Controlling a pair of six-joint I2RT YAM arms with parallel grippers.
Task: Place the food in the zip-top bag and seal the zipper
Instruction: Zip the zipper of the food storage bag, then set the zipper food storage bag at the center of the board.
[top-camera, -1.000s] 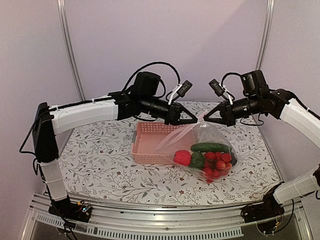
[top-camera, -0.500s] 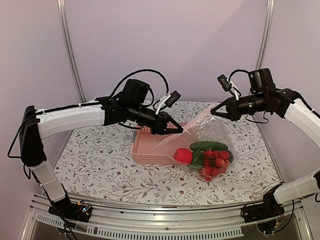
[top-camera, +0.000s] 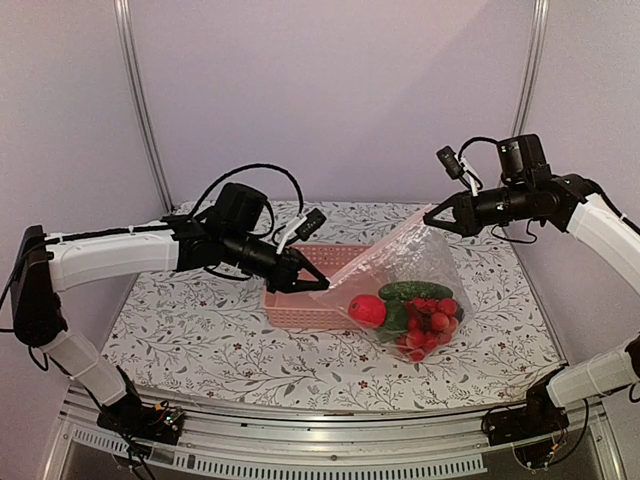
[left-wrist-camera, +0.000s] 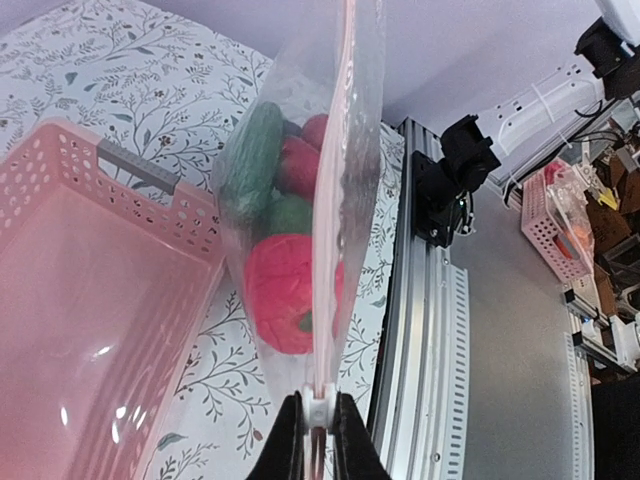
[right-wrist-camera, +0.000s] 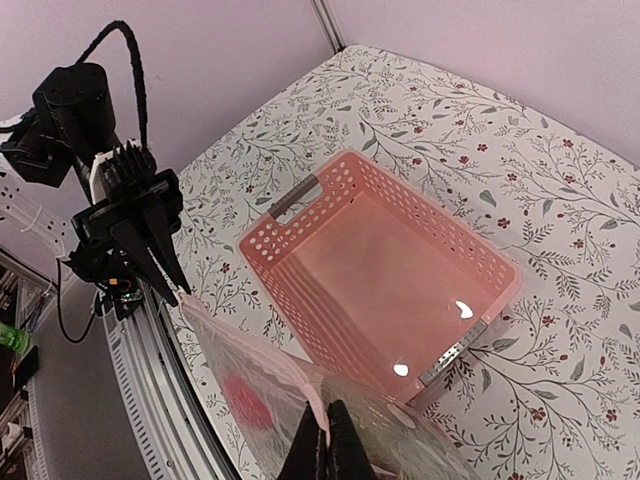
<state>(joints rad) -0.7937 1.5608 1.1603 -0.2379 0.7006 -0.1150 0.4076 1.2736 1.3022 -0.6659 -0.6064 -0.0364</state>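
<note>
Floral-printed table (top-camera: 200, 340) at the near side carries the zip-top bag (top-camera: 410, 260), which sags onto it with all the food (top-camera: 415, 315) inside: a round red piece in front, a green cucumber (top-camera: 418, 292) above it and a cluster of small red fruits to the right. Just behind and touching the bag's left side stands the pink basket (top-camera: 290, 312), with nothing in it.

Over the middle of the basket, as the top view shows it, the left fingers (top-camera: 318, 282) are pressed almost together on the whitish end of the zipper (left-wrist-camera: 330, 250). The wrist view shows the strip running straight away from them as one thin line. Farther back and higher, the right fingers (top-camera: 432, 217) are clamped flat on the bag's other top corner, so the mouth edge is stretched taut between the two.

This looks like the last stretch of sealing. To do it well, the right fingers should stay anchored. The left should keep its squeeze square across the strip right through the end. The pull should run along the edge, so the weight of the food does not peel it open.

A second ago the left fingers were up beside the right ones. They have since drawn down and leftward along the mouth, and the right fingers have risen slightly.
</note>
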